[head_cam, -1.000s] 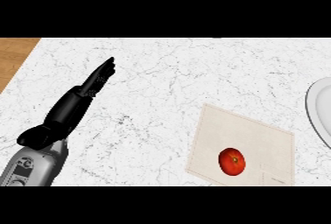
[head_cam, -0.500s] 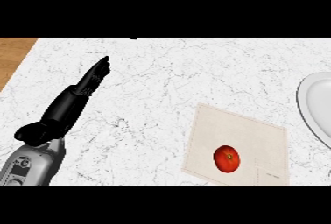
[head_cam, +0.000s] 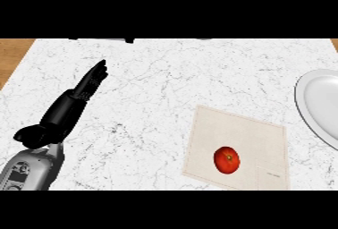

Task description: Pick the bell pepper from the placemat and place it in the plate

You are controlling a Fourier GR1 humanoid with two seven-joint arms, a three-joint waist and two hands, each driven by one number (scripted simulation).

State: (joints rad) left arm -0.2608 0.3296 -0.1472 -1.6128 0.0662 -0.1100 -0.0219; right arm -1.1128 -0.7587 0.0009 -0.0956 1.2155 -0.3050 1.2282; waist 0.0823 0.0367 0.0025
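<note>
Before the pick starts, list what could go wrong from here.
The small red round bell pepper lies near the beige cloth placemat's near edge; a nudge might roll it off.
Only the black left hand shows, open, far left of the pepper; any reach from there would be long.
The white round plate is cut by the view's right edge, so placing may be hard to check.

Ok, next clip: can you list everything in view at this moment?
counter: one, white marble, fills most of the view
wood strips: two, brown, upper left and upper right beyond the counter
placemat: one, beige, lower right of centre
bell pepper: one, red, on the placemat's near part
plate: one, white, right edge, partly cut off
left hand: one, black, open, resting at the left
forearm: one, grey, lower left
right hand: not in view
</note>
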